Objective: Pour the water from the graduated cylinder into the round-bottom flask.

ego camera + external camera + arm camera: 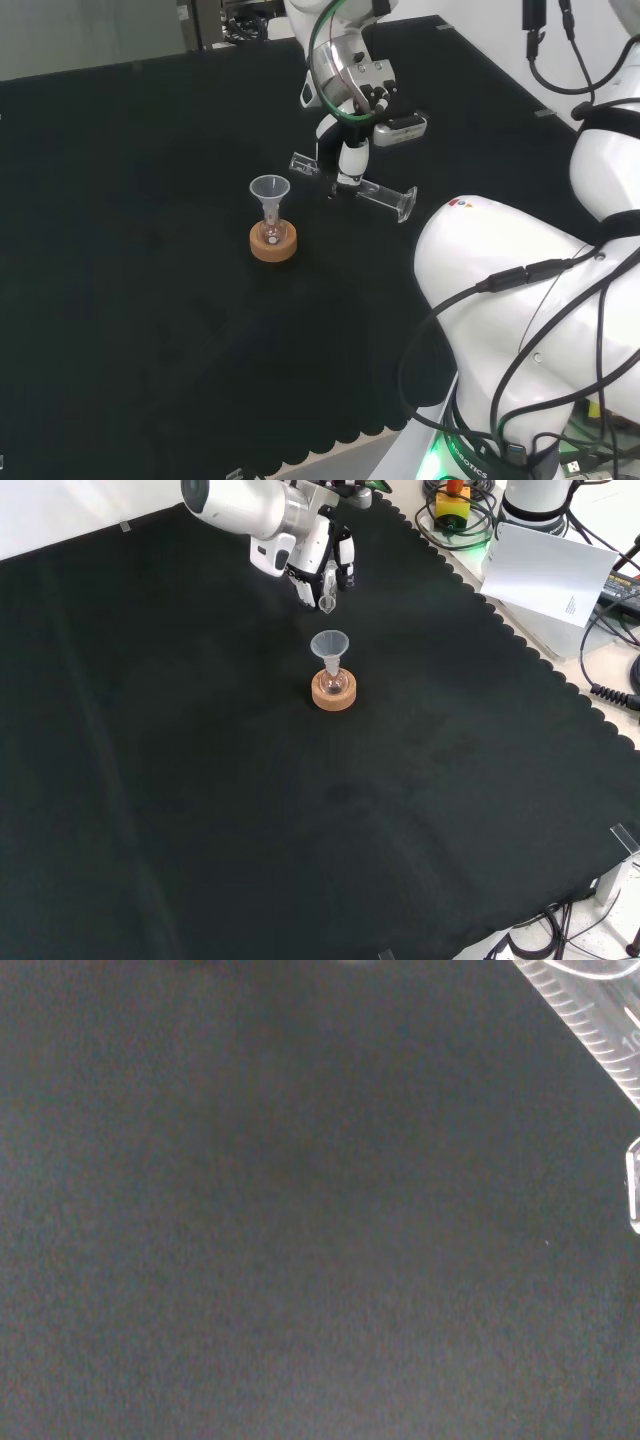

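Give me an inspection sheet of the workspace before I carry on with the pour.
Surface: black cloth, bare apart from the job's things.
Job's things: cylinder held near level beside the funnel; funnel sits in the flask on a cork ring.
Clutter: nothing seen on the cloth.
Hand: hand curled round the cylinder's middle.
Cables: black cables run along the arm.
Surroundings: white box and more cables beyond the cloth's edge.

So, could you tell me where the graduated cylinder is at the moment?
In the head view the graduated cylinder lies near horizontal in the hand, up and right of the funnel in the round-bottom flask.
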Motion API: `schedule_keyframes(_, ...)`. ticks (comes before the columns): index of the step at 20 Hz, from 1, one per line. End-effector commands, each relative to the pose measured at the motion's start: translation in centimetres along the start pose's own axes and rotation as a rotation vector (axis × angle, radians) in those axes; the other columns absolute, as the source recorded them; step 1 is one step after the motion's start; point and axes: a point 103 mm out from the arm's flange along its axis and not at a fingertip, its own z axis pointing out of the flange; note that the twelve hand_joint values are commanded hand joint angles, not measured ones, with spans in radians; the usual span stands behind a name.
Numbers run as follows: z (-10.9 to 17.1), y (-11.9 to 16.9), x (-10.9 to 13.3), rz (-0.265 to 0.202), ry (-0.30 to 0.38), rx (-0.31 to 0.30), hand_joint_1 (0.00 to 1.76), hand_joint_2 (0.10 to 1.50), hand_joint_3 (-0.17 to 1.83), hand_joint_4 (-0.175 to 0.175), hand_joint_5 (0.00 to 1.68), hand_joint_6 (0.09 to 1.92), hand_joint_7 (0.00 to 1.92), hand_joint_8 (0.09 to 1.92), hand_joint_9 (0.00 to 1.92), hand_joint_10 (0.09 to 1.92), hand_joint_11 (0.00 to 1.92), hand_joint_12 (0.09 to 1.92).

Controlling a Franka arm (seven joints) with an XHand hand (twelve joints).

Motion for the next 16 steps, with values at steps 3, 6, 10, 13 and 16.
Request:
schedule_keyframes(3,-0.1,0.3,0.4,0.039,-0.018,0.074,1.34,1.19,0.0,-0.067,0.89,0.79,0.83,1.27,1.18,0.44,1.01,0.88)
schedule_keyframes(6,-0.3,0.5,0.7,0.047,-0.026,0.089,1.34,1.19,0.0,-0.068,0.89,0.79,0.83,1.27,1.19,0.44,1.02,0.88)
schedule_keyframes(10,-0.6,0.8,1.4,0.053,-0.041,0.11,1.34,1.19,0.0,-0.07,0.89,0.79,0.83,1.27,1.19,0.44,1.01,0.88)
schedule_keyframes(13,-0.8,0.9,1.8,0.065,-0.053,0.127,1.34,1.19,0.0,-0.071,0.9,0.79,0.83,1.27,1.19,0.44,1.02,0.88)
schedule_keyframes(16,-1.0,1.1,2.1,0.085,-0.062,0.163,1.34,1.19,0.0,-0.072,0.9,0.79,0.83,1.27,1.19,0.44,1.02,0.88)
